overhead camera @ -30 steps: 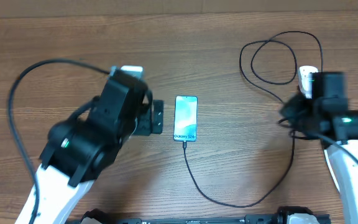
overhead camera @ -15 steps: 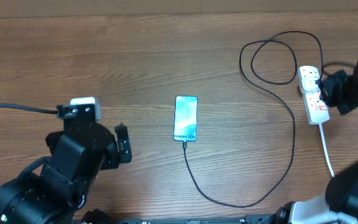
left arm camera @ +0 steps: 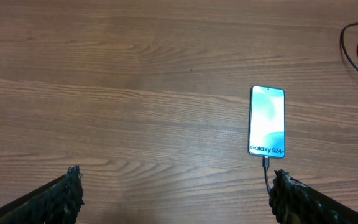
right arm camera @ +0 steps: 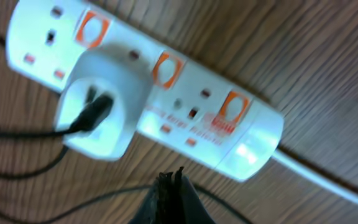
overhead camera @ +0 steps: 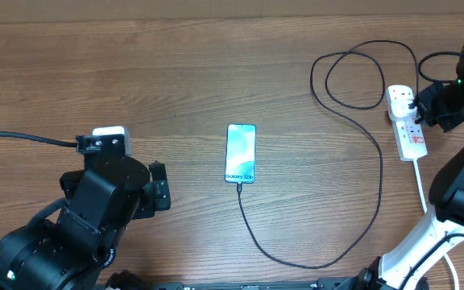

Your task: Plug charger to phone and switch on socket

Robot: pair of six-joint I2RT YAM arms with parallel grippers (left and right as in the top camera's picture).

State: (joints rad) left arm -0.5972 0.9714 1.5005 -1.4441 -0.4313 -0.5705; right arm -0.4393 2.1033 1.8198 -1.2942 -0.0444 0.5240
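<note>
The phone (overhead camera: 241, 153) lies flat mid-table with its blue screen up, and also shows in the left wrist view (left arm camera: 267, 120). The black charger cable (overhead camera: 380, 161) is plugged into the phone's near end (left arm camera: 266, 165). It curves right, loops, and runs to the white socket strip (overhead camera: 407, 122). In the right wrist view a white plug body with a black cord (right arm camera: 104, 106) sits in the strip (right arm camera: 185, 106), which has red-orange switches (right arm camera: 166, 67). My right gripper (overhead camera: 435, 105) (right arm camera: 171, 177) is shut and empty, just beside the strip. My left gripper (overhead camera: 159, 187) (left arm camera: 179, 193) is open, left of the phone.
The strip's thick white cord (overhead camera: 421, 193) runs toward the front right, under my right arm. The left arm's black cable (overhead camera: 22, 139) trails off the left edge. The cable loop (overhead camera: 361, 76) lies at the back right.
My left arm has pulled back from the phone toward the front left. My right arm has swung off the strip to its right, uncovering it.
</note>
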